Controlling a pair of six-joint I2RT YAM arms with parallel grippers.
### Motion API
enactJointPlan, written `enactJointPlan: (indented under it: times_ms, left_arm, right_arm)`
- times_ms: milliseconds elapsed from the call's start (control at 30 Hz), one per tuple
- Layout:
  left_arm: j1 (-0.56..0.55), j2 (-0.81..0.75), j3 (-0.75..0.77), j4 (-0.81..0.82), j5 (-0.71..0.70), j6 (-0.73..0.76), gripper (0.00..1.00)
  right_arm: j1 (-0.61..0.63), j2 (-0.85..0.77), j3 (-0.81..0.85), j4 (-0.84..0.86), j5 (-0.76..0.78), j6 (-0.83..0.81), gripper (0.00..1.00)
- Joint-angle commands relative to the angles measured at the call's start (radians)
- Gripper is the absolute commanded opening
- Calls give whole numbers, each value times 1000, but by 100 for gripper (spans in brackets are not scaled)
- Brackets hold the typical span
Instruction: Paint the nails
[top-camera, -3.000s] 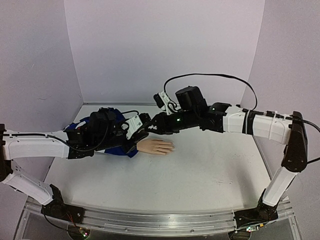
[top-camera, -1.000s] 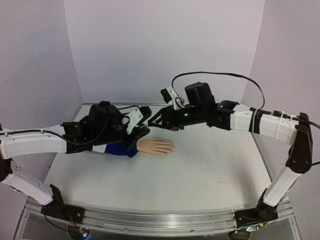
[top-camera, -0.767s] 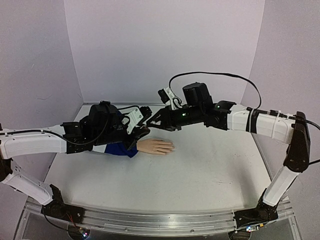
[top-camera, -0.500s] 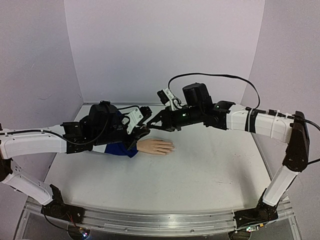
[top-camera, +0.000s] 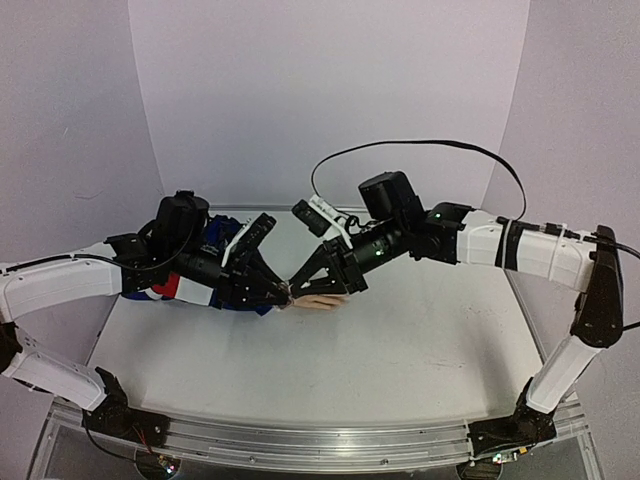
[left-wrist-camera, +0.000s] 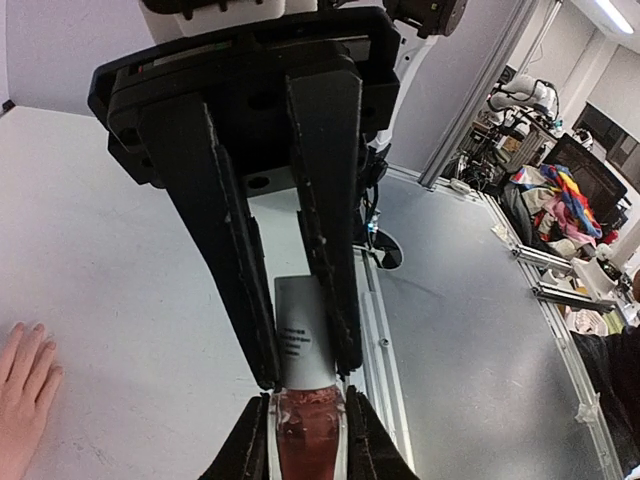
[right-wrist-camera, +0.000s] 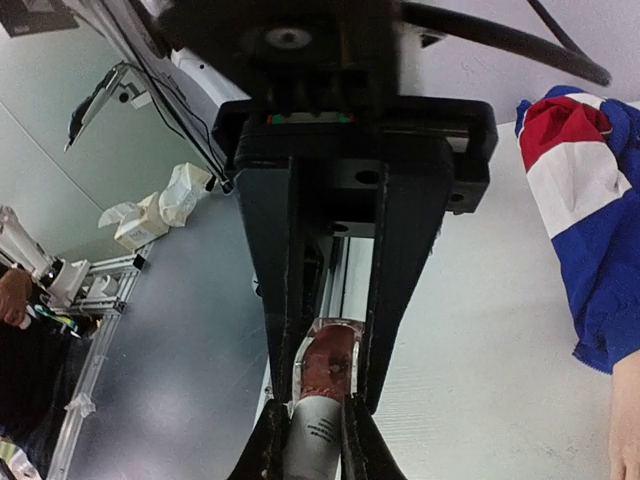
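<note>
Two robot arms meet at the centre of the overhead view, above a white desk (top-camera: 420, 340). The left pincer (left-wrist-camera: 306, 448) is clenched on a small pink bottle (left-wrist-camera: 308, 425). The right pincer (right-wrist-camera: 312, 440) is clamped on its white cap (left-wrist-camera: 300, 335). Just beside them lies the mannequin hand (top-camera: 322, 304). Its nails (left-wrist-camera: 38, 331) show at the lower left of the left wrist view.

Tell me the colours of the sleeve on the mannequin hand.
The sleeve is blue, red and white; the right wrist view shows it best.

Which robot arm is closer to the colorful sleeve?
Left. The left arm passes over the sleeve; the right arm reaches in from the other side, beyond the pale hand.
</note>
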Motion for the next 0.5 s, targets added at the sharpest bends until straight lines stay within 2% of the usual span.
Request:
enactJointPlan:
  times_ms: [0, 100, 133, 267, 367, 467]
  left_arm:
    - [8, -34, 63, 105, 85, 34, 0]
    - [6, -49, 49, 104, -100, 85, 0]
    - [4, -56, 41, 104, -168, 108, 0]
    - [-19, -79, 11, 104, -429, 193, 0]
    - [-88, -70, 4, 104, -674, 268, 0]
    - [-164, -39, 12, 104, -865, 348, 0]
  right_arm:
    - [5, -47, 14, -145, 26, -118, 0]
    - [3, -71, 2, -132, 160, -74, 18]
    - [3, -84, -12, -109, 228, -44, 30]
    - [-18, -161, -109, 23, 467, 112, 61]
    - [-46, -214, -166, 90, 537, 228, 73]
    - [-52, -224, -167, 106, 568, 341, 77]
